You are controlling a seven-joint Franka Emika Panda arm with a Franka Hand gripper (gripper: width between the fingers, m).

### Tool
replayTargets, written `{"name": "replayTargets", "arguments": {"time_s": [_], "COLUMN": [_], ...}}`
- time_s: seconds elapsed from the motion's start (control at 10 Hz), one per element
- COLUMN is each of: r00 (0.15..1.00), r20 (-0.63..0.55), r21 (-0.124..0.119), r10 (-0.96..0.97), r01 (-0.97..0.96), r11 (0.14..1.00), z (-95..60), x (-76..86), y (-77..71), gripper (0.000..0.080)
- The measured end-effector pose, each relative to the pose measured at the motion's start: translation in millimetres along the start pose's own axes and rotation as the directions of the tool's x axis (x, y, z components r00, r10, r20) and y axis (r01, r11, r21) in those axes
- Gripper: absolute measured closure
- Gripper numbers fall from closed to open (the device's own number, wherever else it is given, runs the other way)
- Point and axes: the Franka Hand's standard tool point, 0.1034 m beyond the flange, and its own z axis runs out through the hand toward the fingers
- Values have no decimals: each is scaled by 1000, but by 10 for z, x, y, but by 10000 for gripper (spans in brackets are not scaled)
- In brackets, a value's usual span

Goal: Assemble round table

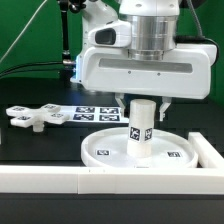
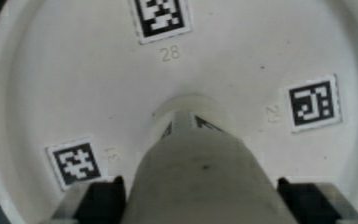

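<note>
White plastic on a black table [image 1: 30, 150], and we start at the exterior view's left, where the cross [image 1: 35, 117] lies flat on its own, well apart from the action. Moving along, the marker board [image 1: 92, 111] lies flat behind the disc, its black-and-white squares facing up. Now the centre, and this is where it's happening: the disc [image 1: 103, 150] sits rim-up on the table, and the post [image 1: 141, 130] stands upright on it, near its middle, a tag showing on its side. Right above, the claw [image 1: 142, 106] hangs straight down over the post and has it by the upper end, closed in on it from both sides. The wrist view looks straight down the post's length, and there are the dark fingers [image 2: 101, 197], one on each side of it, pressed against it with no gap showing. Beyond the post, the disc's floor fills that view, with three tags [image 2: 311, 103] spread around it. Whether the post's foot is seated into the disc or just resting on it, I can't tell from here. Along the front edge and up the exterior view's right runs the wall [image 1: 100, 182], just beside the disc's rim.
</note>
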Motion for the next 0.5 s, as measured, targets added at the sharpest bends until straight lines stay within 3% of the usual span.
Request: {"name": "replayTargets", "arguments": {"time_s": [0.2, 0.5], "r00": [975, 930], "r20": [30, 37], "r21": [44, 40], "r10": [222, 365], "r01": [-223, -366], "r11": [974, 930], "z": [-1, 0], "x": [13, 5], "y": [6, -12], "gripper": [393, 393]}}
